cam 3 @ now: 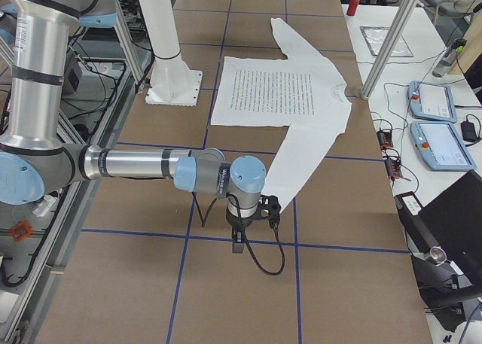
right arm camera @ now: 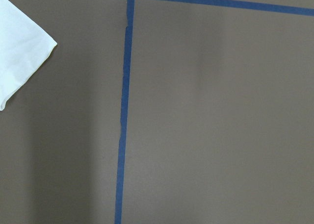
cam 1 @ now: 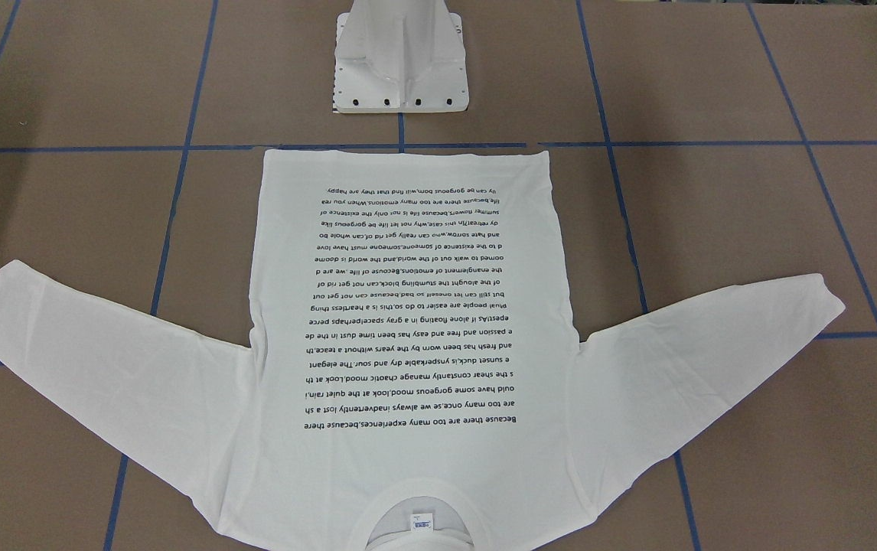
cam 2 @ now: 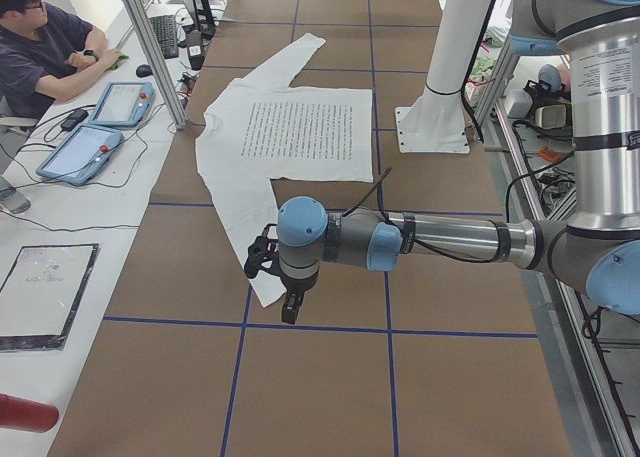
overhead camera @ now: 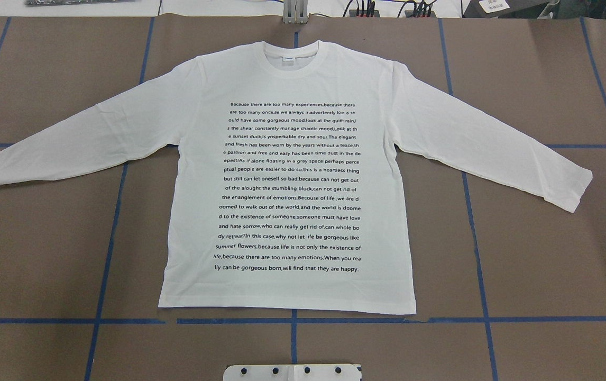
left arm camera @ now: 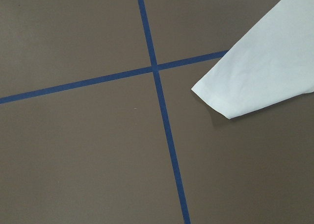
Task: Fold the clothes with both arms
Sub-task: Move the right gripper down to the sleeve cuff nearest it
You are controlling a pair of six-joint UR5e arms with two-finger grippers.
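- The left arm (cam 2: 450,239) reaches out level over the brown table (overhead camera: 44,238), and the left gripper (cam 2: 288,315) points down near the end of the shirt's left sleeve (overhead camera: 70,137). It shows only in the side view, so whether its jaws are apart or closed cannot be told. Nothing is seen held in them.
- The left wrist view looks straight down on that sleeve's cuff (left arm camera: 255,67), which lies flat just beside a crossing of blue tape lines (left arm camera: 155,69). No fingers show there.
- The shirt (overhead camera: 287,79) lies spread flat in the middle of the table, printed side up. Its lines of black text (overhead camera: 290,185) run down the chest.
- The round neckline (overhead camera: 291,71) with its small label (overhead camera: 287,60) lies at the table's far edge, away from the robot. The hem (overhead camera: 287,304) lies just short of a tape line, towards the white pedestal base (cam 1: 400,61).
- The right sleeve (overhead camera: 493,148) slants outward and towards the robot's side, its cuff (right arm camera: 19,52) flat on the table near another tape line.
- The right arm (cam 3: 135,163) also stretches level, with the right gripper (cam 3: 236,242) pointing down close to that cuff. Its jaws cannot be judged either, and it carries nothing visible.
- A person (cam 2: 50,47) sits at a desk beyond the table's far side.
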